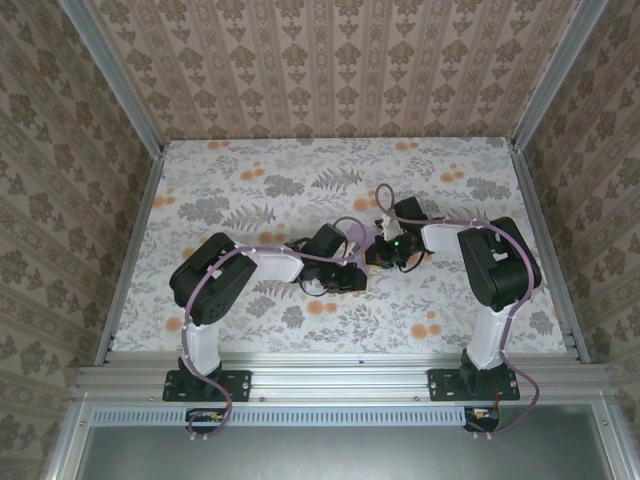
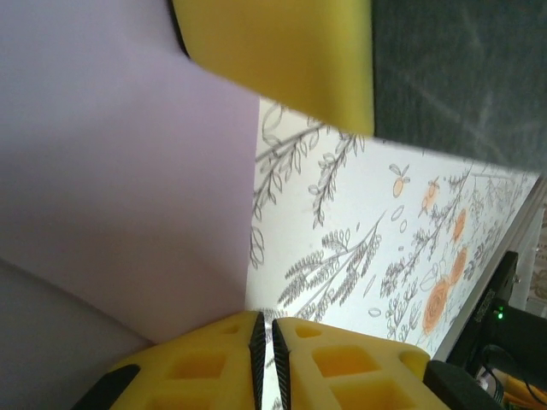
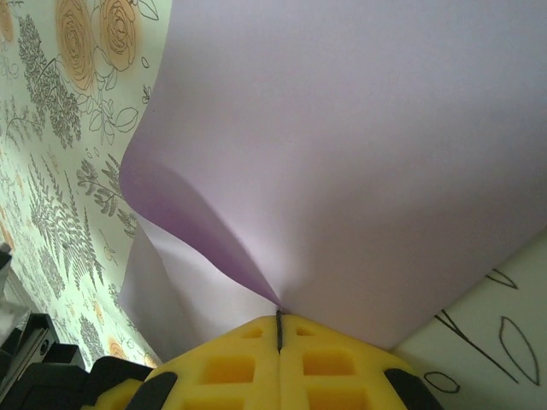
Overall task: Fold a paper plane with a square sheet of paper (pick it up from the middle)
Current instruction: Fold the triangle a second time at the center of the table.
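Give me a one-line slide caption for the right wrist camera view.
Right gripper, yellow jaws shut on the square sheet of paper, which curls up above the floral tabletop.

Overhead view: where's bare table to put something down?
Free: the far strip of table along the back wall, and the near strip between the arm bases. Crowded: the centre, where left pincer and right pincer meet at the purple sheet.

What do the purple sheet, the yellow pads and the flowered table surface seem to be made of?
The purple sheet looks like thin matte paper: it curls softly where the right tool pinches it. The pads seem moulded matte plastic or foam, with square recesses. The table surface is a smooth printed covering, perhaps paper or vinyl; I cannot tell which.
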Robot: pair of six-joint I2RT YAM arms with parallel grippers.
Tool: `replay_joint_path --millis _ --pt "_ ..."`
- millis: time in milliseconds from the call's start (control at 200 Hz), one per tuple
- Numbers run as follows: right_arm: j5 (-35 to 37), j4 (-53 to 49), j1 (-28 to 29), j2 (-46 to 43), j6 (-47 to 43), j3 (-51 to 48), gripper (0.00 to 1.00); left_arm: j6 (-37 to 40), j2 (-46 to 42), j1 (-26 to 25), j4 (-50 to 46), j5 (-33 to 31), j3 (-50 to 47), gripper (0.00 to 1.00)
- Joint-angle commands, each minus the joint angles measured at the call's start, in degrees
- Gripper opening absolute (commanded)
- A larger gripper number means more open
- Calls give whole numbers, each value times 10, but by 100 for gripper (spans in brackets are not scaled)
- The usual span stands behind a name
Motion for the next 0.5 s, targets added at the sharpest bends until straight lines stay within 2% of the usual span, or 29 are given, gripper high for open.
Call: replay_joint_path --millis 0,305,405,495 --pt "64 -45 3 31 -12 -7 1 16 -8 -17 -66 16 -25 21" --pt "62 -47 5 30 -13 -6 1 24 -18 -23 -86 22 -32 21" --pt "59 -48 8 29 -16 -5 1 6 -28 -20 -58 50 -28 21" --pt "54 -46 11 29 -17 -5 1 1 -46 -12 -55 51 -8 21"
